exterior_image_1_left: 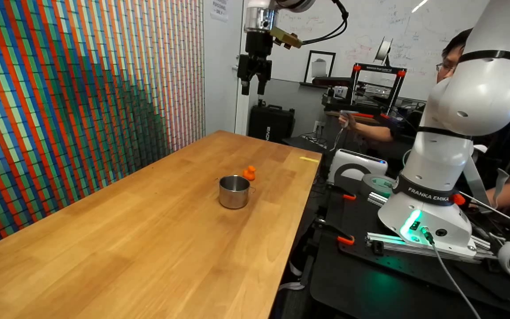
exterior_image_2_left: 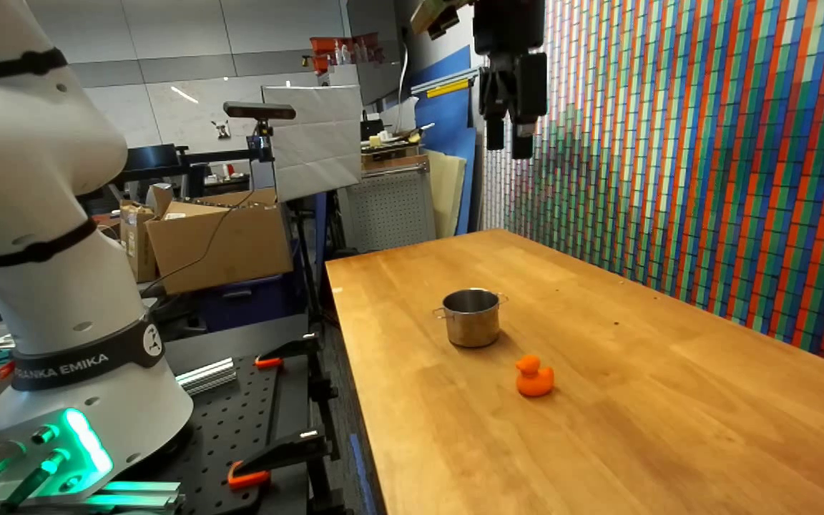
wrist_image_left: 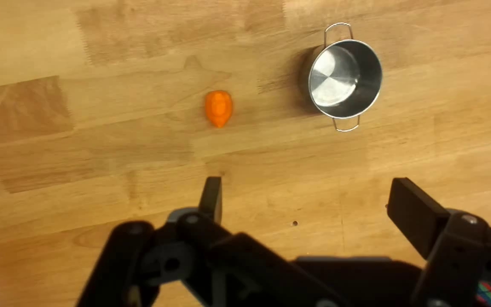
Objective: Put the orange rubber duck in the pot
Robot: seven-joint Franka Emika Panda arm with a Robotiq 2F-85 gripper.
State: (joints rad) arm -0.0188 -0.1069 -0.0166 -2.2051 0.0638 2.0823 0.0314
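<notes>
Recorded at far left in an exterior view: a wall in vertical bands of red, blue, green and pale tiles. Noted beside it: the desk, of light wood.

Found on the desk: the pot, upright, two-handled, of shiny metal. Viewed into from above in the wrist view; shows a bright metal bottom.

Located just right of the pot, and beyond it from this camera: the duck, orange, sitting upright on the desk, outside the pot. Checked in the wrist view: lies near the pot yet apart from it, with wood visible between the two.

Sighted above the desk: the gripper, pointing down, well apart from duck and pot. Assessed as released; holds both jaws wide apart in the wrist view, with desk surface showing between them.

Registered behind the desk: a black case. Marked farther right, on the desk near its edge: a short yellow strip. Listed beyond that: a printer with a black frame and red corners.

Entered at right: the arm, white. Observed behind the arm, partly hidden by it: a person wearing glasses.
</notes>
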